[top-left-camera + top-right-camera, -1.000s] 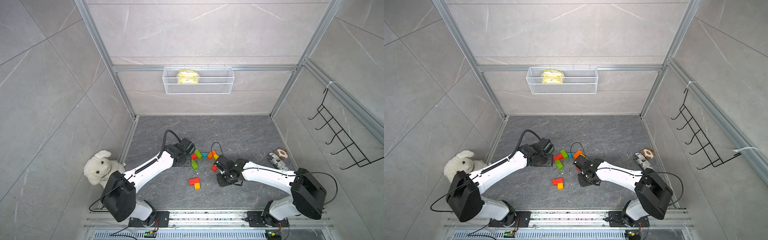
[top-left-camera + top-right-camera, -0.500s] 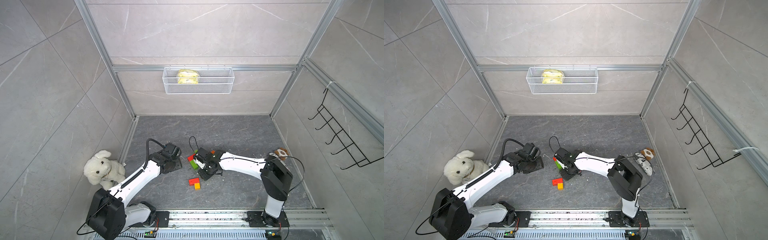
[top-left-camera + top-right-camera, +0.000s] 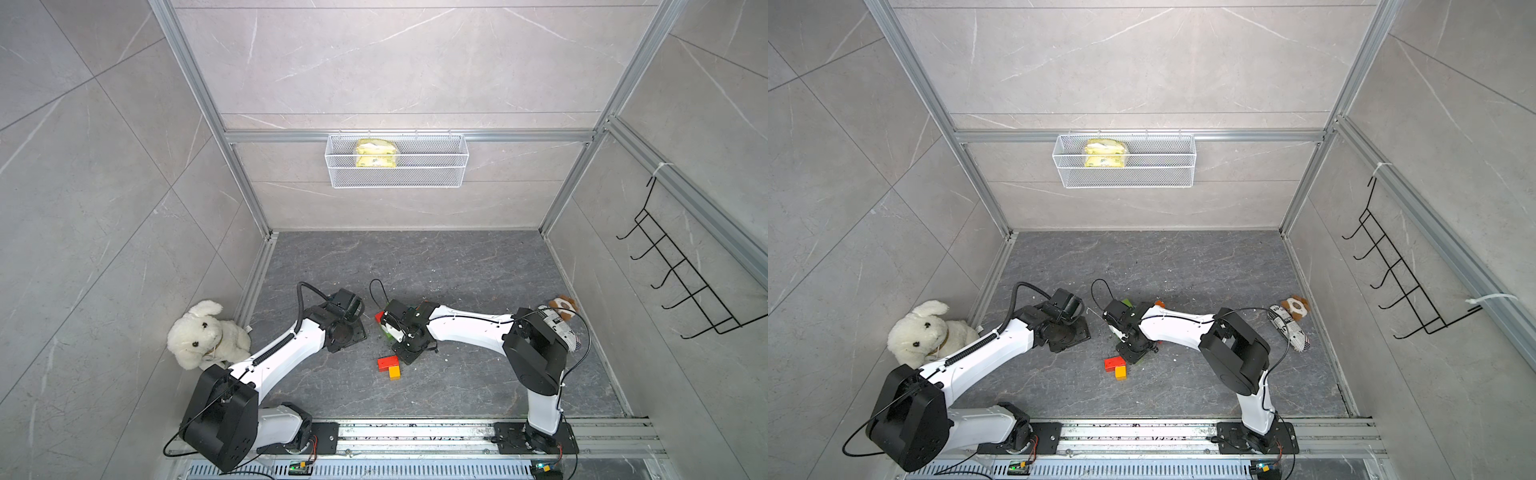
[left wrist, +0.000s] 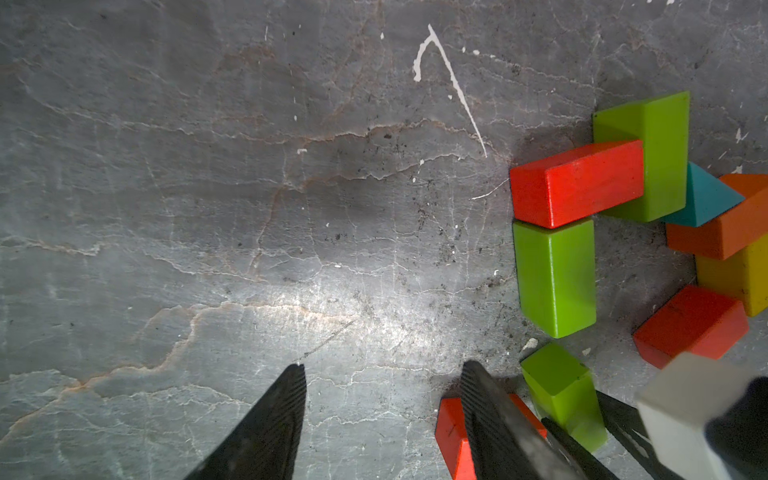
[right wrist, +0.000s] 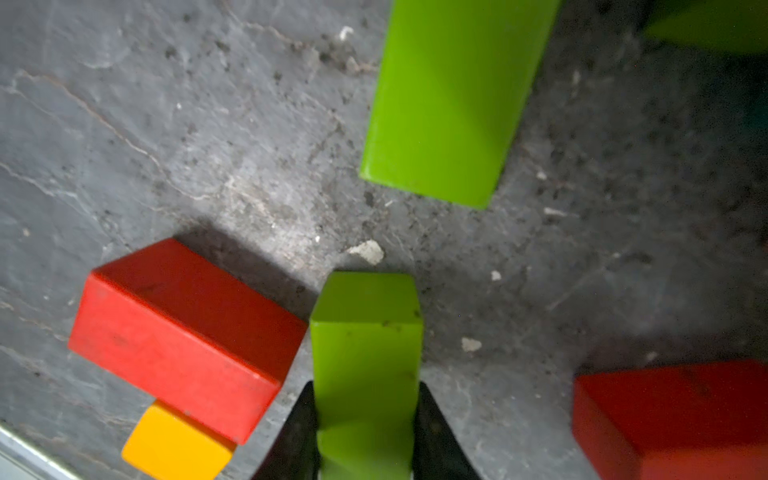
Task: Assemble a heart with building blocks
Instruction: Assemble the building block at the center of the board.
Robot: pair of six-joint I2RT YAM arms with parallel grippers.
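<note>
Now that the right hand (image 5: 365, 386) is clamped on a green block (image 5: 365, 328) and holds it just beside the red block (image 5: 183, 332) and yellow-orange cube (image 5: 178, 446), the lower left side of the heart (image 4: 577, 183) looks next to be closed. Idle left hand (image 4: 383, 365): fingers part-way apart, empty, over bare worktop (image 4: 187, 187) beside the outline. Versus one second back: right hand has crossed from the orange side toward the cube; left hand has backed off the blocks.
</note>
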